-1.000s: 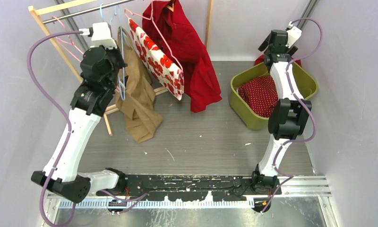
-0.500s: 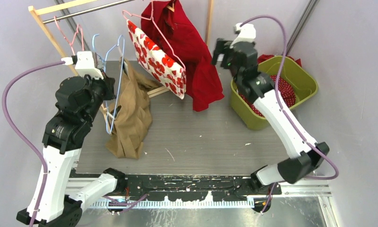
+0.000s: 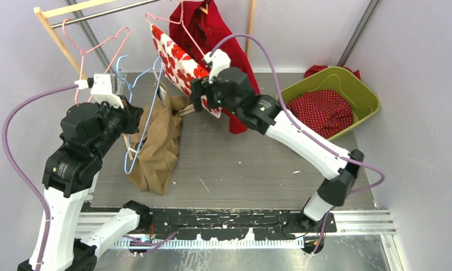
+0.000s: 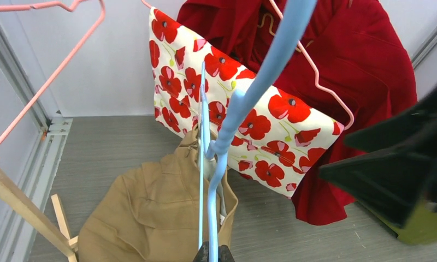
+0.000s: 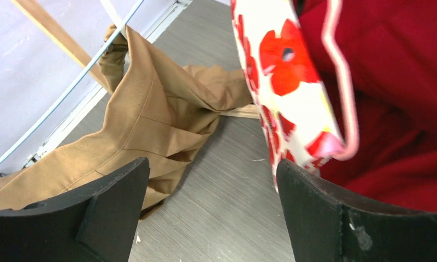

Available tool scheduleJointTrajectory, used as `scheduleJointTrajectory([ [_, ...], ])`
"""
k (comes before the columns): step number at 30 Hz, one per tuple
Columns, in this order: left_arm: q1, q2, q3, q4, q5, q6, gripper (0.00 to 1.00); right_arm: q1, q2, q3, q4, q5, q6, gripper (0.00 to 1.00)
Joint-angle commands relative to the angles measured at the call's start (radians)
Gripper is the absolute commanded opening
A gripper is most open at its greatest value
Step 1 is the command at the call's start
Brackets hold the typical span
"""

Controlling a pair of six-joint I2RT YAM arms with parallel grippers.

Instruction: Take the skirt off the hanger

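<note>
Left wrist view shows the left jaws clamped on the blue hanger, the tan skirt hanging from it. Top external view adds the skirt's lower end heaped on the table. Right wrist view shows the right jaws wide apart, empty, beside the poppy-print cloth.

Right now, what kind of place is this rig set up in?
Probably a lab test cell staged as a closet corner: a wooden clothes rack, a red garment on a hanger, a green bin of clothes, and bare grey wall panels.
</note>
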Motion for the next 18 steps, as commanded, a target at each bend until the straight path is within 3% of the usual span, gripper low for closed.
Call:
scheduleJointTrajectory([
  [1, -0.003, -0.04, 0.054, 0.009, 0.03, -0.009, 0.0, 0.03, 0.081, 0.126, 0.036, -0.077, 0.014, 0.9],
  [18, -0.003, -0.082, 0.05, -0.023, 0.064, -0.029, 0.0, 0.077, 0.356, 0.412, 0.031, -0.147, 0.054, 0.89],
])
